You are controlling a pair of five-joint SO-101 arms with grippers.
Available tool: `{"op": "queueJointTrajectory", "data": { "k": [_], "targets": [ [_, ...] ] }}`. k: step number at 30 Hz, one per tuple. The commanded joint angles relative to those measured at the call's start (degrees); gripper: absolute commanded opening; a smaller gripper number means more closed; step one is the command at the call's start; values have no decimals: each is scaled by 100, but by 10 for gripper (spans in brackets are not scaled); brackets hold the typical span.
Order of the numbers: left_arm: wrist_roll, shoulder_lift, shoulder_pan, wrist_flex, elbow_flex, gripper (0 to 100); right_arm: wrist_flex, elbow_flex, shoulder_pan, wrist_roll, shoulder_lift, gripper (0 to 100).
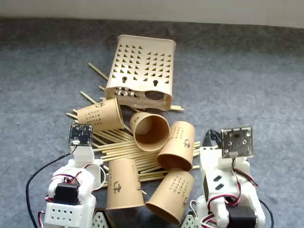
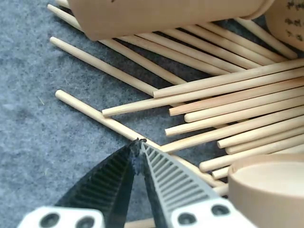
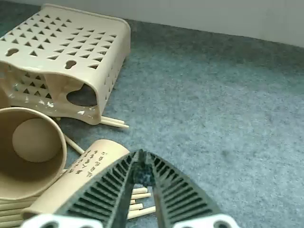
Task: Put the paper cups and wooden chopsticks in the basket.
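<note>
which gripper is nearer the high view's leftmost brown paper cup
Left. The left gripper is near that cup, over wooden chopsticks; the right gripper is past the pile, by another cup.

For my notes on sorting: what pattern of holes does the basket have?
Rows of small triangular holes across the beige basket, clearest in the high view.

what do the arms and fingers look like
The left arm and right arm are white plastic with black servo blocks and red, black and white wires; a black cable trails from the left. Each carries a square circuit board. Fingers are ribbed wedges, dark, one paler on the left gripper.
</note>
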Motion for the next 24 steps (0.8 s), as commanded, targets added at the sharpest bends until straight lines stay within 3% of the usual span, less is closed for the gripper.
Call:
{"op": "queueJointTrajectory", "data": {
  "k": [1, 11, 14, 24],
  "targets": [
    [26, -66, 127, -9, 110, 14, -84, -778, -347, 53, 1156, 7],
    [53, -57, 119, -448, 110, 14, -462, -2246, -866, -281, 3530, 27],
    [35, -57, 119, -448, 110, 14, -901, -2343, -866, -369, 4022, 68],
    [26, -57, 119, -448, 110, 14, -1763, -2378, -1464, -396, 5587, 73]
  ]
}}
